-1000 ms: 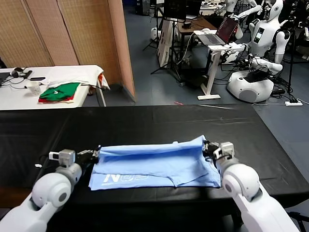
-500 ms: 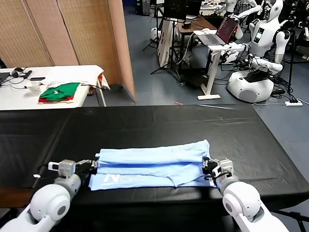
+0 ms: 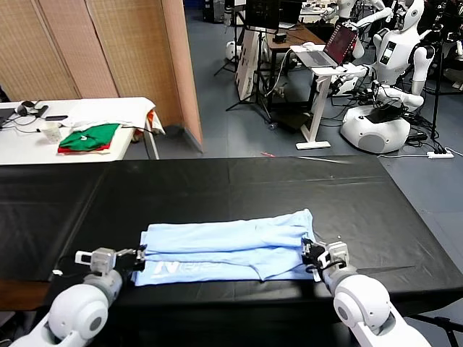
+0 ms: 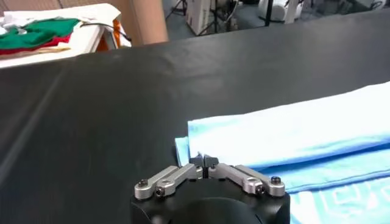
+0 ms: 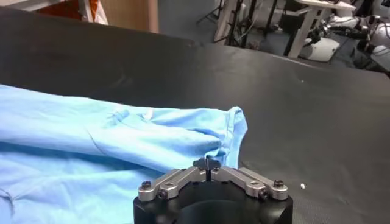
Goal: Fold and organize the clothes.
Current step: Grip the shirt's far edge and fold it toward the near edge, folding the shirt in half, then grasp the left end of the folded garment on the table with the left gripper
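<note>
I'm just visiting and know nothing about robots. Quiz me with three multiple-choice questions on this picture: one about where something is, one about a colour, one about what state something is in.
1. Where does the T-shirt lie?
A. On the black table, near its front edge
B. On the white table at the back
C. On the floor

2. What colour is the garment on top of the pile on the white table?
A. Yellow
B. Green
C. Black

3. What state is the T-shirt in?
A. Hanging in the air
B. Crumpled into a ball
C. Folded into a long band, flat on the table

Answers: 1 A, it rests on the black cloth between the left gripper and the right gripper. 2 B, the green garment lies over a red one. 3 C, a folded layer runs along its length.
</note>
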{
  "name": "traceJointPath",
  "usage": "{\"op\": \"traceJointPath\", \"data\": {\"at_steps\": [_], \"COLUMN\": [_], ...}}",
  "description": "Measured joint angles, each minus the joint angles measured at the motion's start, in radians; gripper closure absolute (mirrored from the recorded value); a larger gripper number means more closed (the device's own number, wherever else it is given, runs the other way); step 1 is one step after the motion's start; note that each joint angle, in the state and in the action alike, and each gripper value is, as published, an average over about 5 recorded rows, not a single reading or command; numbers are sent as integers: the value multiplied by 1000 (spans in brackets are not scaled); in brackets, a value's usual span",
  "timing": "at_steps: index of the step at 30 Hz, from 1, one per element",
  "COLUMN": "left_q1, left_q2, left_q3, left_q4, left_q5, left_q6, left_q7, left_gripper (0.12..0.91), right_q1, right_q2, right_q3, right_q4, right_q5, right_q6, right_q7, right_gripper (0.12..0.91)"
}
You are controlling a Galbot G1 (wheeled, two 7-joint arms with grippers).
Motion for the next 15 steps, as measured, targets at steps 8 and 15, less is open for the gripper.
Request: {"op": "traceJointPath", "data": {"at_steps": [8, 15], "left_q1": [22, -13], "left_q2": [-36, -58], "left_q3": [-21, -42], "left_q4": [-70, -83], "left_q5": [-8, 66], "left_q6": [67, -24], "left_q7": [-113, -47], "left_gripper": [243, 125], "right_q1": [-31, 13], "right_q2": [-7, 33], "right_q3": [43, 76], "right_q4": [77, 80], "right_q5": [5, 0], "right_q6": [0, 0], "right_q7": [-1, 1], "right_gripper": [244, 120]}}
